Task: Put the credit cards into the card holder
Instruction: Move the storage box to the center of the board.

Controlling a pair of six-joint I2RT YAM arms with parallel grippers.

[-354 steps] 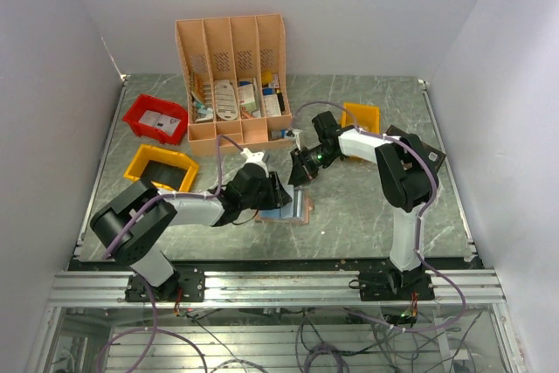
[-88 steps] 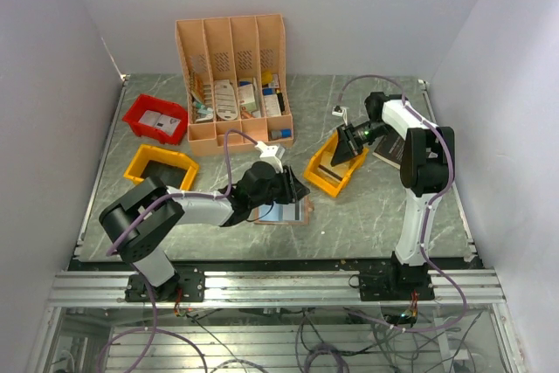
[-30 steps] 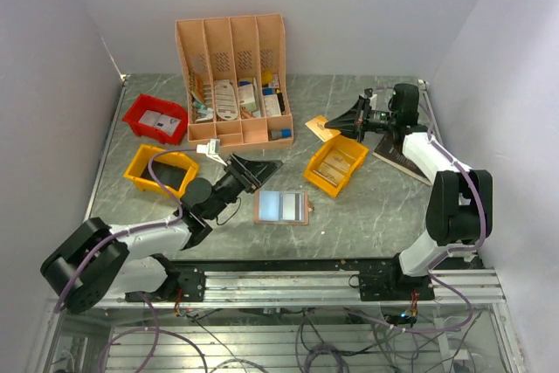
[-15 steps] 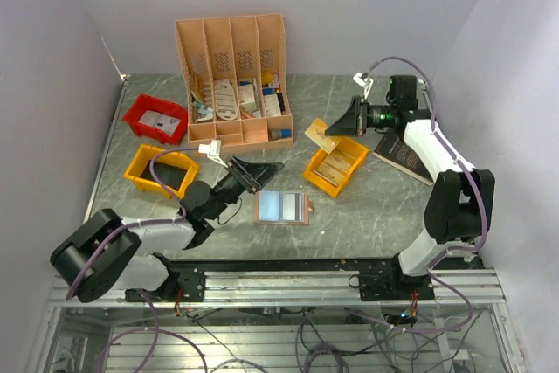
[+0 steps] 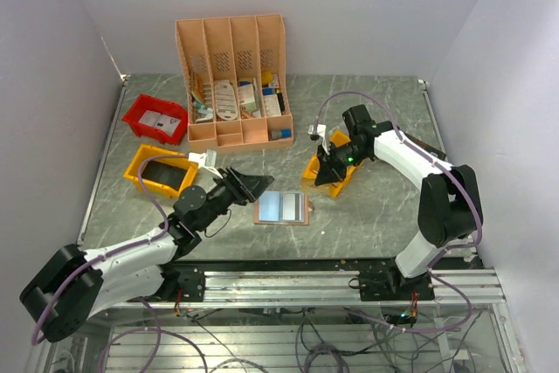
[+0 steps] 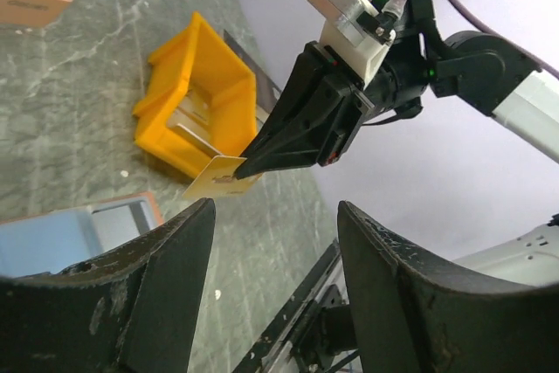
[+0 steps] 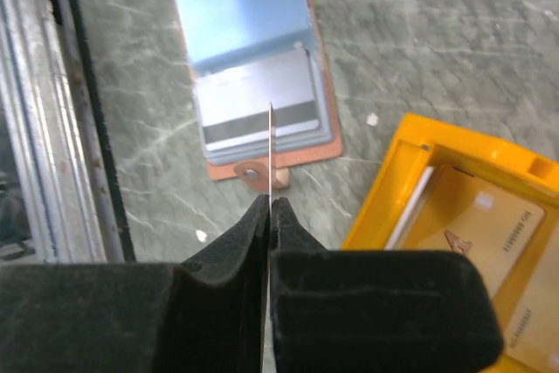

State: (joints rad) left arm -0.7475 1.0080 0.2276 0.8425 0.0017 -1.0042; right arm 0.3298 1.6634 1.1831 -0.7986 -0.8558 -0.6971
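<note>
Right gripper (image 7: 269, 203): pinching a tan credit card (image 6: 214, 183) by its edge, hovering over the yellow bin (image 7: 410, 155) corner nearest the card holder (image 5: 281, 207).
Card holder: open flat, mid near edge of the table (image 5: 376, 216), striped card (image 7: 255, 109) tucked in.
Left gripper (image 5: 249, 183): fingers spread, empty, just left of the card holder.

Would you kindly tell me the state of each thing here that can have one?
card holder: open flat on the table, a grey card in one pocket.
right claw: shut on the held credit card.
held credit card: in the air, not in the card holder.
left claw: open, empty.
yellow bin: upright, tan cards inside.
desk organiser: upright, slots partly filled.
</note>
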